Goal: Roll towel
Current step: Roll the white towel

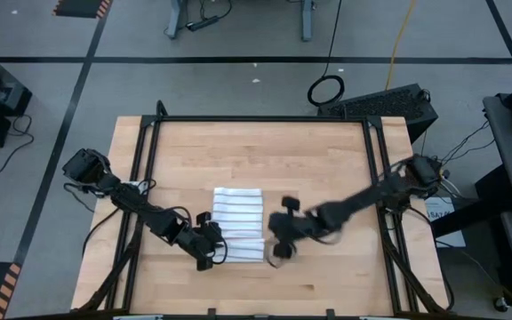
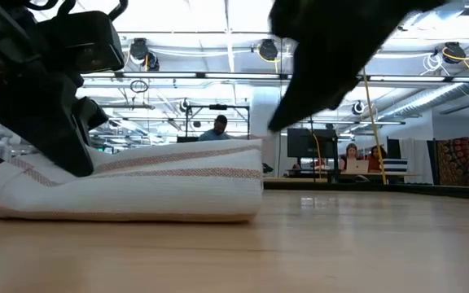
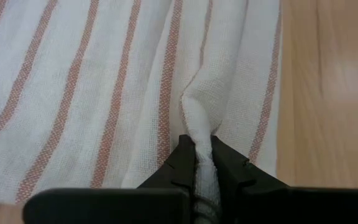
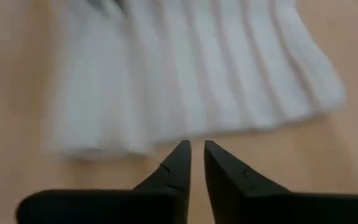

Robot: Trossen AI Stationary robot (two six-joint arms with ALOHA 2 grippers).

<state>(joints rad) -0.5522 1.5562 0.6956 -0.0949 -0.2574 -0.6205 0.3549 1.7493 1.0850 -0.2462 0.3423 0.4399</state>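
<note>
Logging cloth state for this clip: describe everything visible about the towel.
The towel is thin white woven cloth with narrow reddish-brown parallel stripes. It lies folded in layers on the wooden table, near its middle, a rounded fold at one end in the low view. The left hand is shut on a pinched ridge of cloth at its edge. The right hand sits just off the towel, empty.

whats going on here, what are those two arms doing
Two robot arms are working on a striped towel lying on a wooden table. The left gripper is shut on a pinched fold at the towel's edge. The right gripper is just off the other edge, above bare wood, fingers slightly apart and holding nothing. The towel is folded flat, not yet rolled.
</note>
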